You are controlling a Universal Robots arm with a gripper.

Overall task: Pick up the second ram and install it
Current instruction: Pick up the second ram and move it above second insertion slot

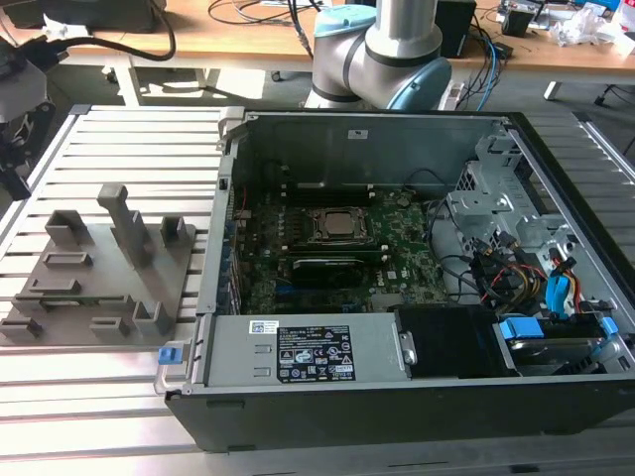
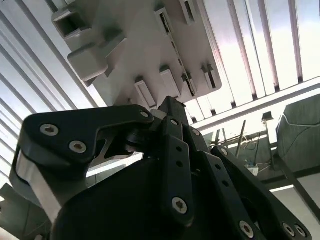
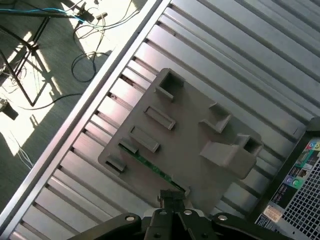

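The second ram, a thin green stick, lies in a long slot near one edge of the grey holder tray. My gripper hangs well above that edge of the tray, its dark fingertips pressed together with nothing between them. In the second wrist view, the gripper is seen from behind over the same tray. In the exterior view, the ram shows as a thin strip in the tray, at the left of the open computer case.
The green motherboard with its CPU socket lies inside the case, with drive bays and cables toward the exterior view's right. The tray's upright posts stand above the slot. The slatted table ends at an edge above the floor.
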